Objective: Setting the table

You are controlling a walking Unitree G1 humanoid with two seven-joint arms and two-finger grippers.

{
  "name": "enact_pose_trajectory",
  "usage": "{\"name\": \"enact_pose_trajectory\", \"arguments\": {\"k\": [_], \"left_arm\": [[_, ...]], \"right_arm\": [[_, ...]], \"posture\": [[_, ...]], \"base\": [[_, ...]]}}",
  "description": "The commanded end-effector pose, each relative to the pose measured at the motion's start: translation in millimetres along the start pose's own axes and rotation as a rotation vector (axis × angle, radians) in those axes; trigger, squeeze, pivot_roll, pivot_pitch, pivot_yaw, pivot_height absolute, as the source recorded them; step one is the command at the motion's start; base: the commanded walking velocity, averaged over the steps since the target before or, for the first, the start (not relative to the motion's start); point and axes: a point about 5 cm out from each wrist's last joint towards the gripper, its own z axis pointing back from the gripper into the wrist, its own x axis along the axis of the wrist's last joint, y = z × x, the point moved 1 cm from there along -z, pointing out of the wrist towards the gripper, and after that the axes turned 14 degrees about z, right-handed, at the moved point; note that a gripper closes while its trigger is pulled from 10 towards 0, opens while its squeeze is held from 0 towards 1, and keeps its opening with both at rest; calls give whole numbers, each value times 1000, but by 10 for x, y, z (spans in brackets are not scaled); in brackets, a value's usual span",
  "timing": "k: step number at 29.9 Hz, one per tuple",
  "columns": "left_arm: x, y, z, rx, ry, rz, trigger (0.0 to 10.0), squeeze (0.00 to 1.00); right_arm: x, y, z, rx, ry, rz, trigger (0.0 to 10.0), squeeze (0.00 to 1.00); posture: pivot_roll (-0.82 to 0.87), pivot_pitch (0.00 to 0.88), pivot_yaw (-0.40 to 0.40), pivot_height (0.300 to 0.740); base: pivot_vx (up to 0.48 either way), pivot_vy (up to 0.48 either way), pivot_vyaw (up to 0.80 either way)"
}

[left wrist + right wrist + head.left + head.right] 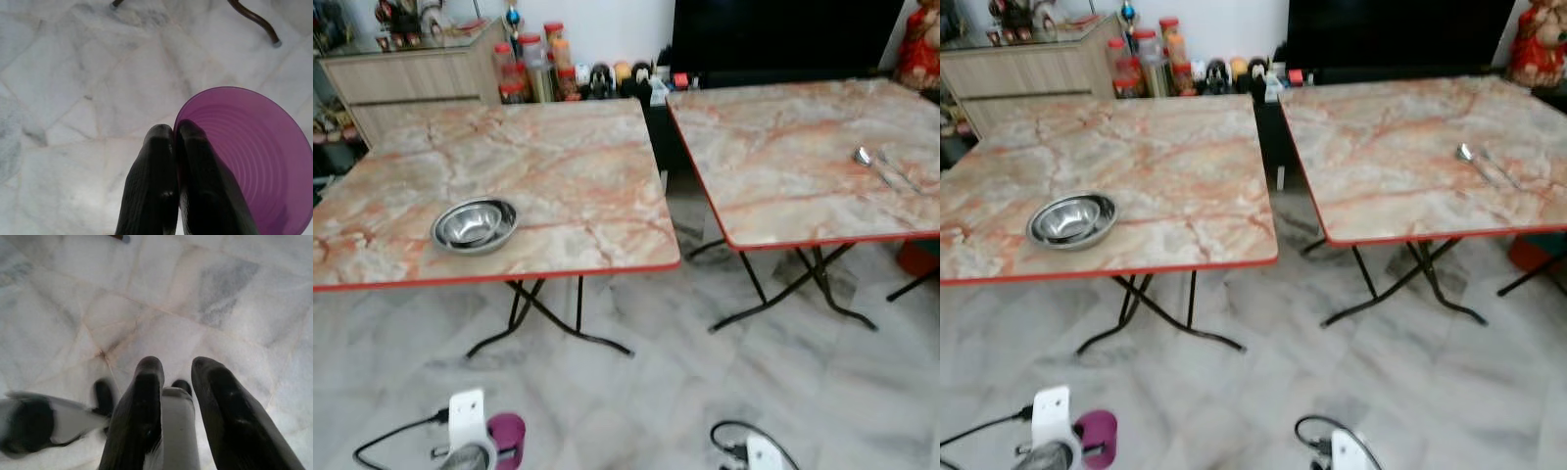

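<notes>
Below the head camera, the left gripper [175, 134] hung low over the marble floor [705, 392], its two fingers pressed together on the rim of a purple cup [254, 156]; one finger lay inside the wall, the other outside. The cup [507, 436] sat just beside the wrist, well short of the tables. The right gripper [177, 368] also hung low over the floor, fingers apart with a grey bar between them; whether they clamped it could not be told. Ahead stood two marble-topped folding tables. The left table [568, 166] carried a steel bowl [475, 225] near its front edge. The right table [783, 147] carried a spoon [886, 171] near its middle.
</notes>
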Motion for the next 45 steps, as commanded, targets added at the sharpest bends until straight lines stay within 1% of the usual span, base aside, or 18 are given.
{"name": "enact_pose_trajectory", "arguments": {"k": [1, 6, 25, 30, 34, 45], "left_arm": [[47, 107, -2, 29, -8, 3, 10000, 0], [35, 109, 0, 30, -6, 3, 10000, 0], [17, 109, 7, 24, -12, -12, 10000, 0], [55, 97, 2, 19, -30, -20, 10000, 0], [157, 42, -13, 2, -66, -13, 10000, 0], [205, -16, -21, -14, -83, -19, 10000, 0]], "right_arm": [[57, 81, -22, 21, -17, 2, 10000, 0], [44, 84, -20, 31, -8, 17, 10000, 0], [2, 97, -9, 31, -1, 11, 10000, 0], [3, 99, -9, 33, -1, 10, 10000, 0], [10, 100, -11, 32, -2, 5, 10000, 0], [29, 103, -18, 33, -6, -3, 10000, 0]], "posture": [[19, 0, 24, 740], [21, 0, 25, 740], [17, 0, 33, 740], [21, 0, 31, 740], [22, 0, 30, 740], [25, 0, 29, 740]], "base": [[0, 480, 0], [0, 480, 0], [0, 469, 0], [0, 0, 0], [0, 0, 0], [0, 0, 0]]}}
